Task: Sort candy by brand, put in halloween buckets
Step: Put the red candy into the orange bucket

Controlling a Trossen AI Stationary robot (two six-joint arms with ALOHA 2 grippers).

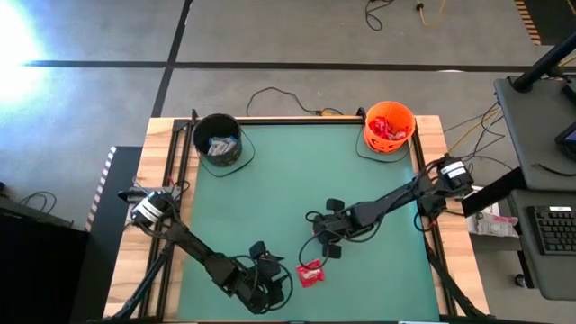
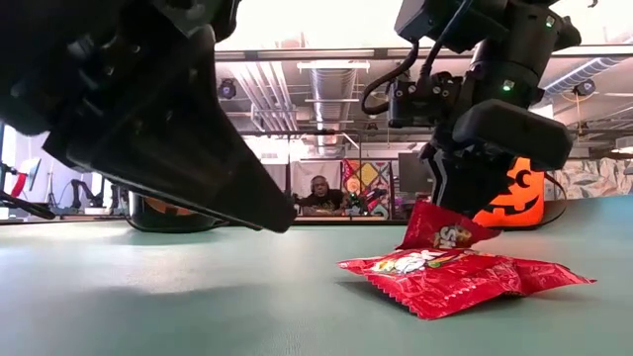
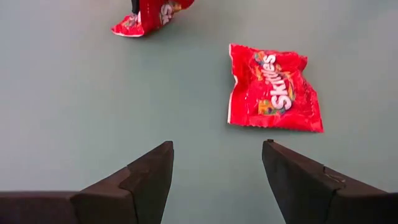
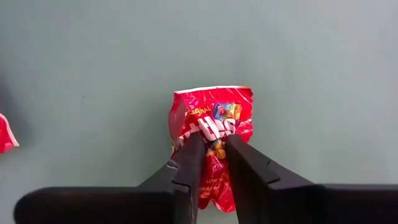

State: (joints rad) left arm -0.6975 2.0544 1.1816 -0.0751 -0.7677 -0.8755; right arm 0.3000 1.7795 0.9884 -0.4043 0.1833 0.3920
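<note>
Two shiny red candy packets lie close together near the front middle of the green mat. One packet lies flat on the mat, just ahead of my left gripper, which is open and touches nothing. My right gripper is shut on the other red packet, which stands tilted behind the flat one in the low view. The black bucket stands at the far left corner and the orange bucket at the far right, with red packets inside it. My right gripper pinches the red packet near its middle between its two fingers. The fingers come steeply from above, slanting down. The packet is tilted up under the fingers. Its lower edge is hidden behind the flat packet.
The mat lies on a wooden table top, with black rails along its sides and far edge. Cables run along the far edge. A desk with a keyboard stands to the right. A person sits in the room beyond the table.
</note>
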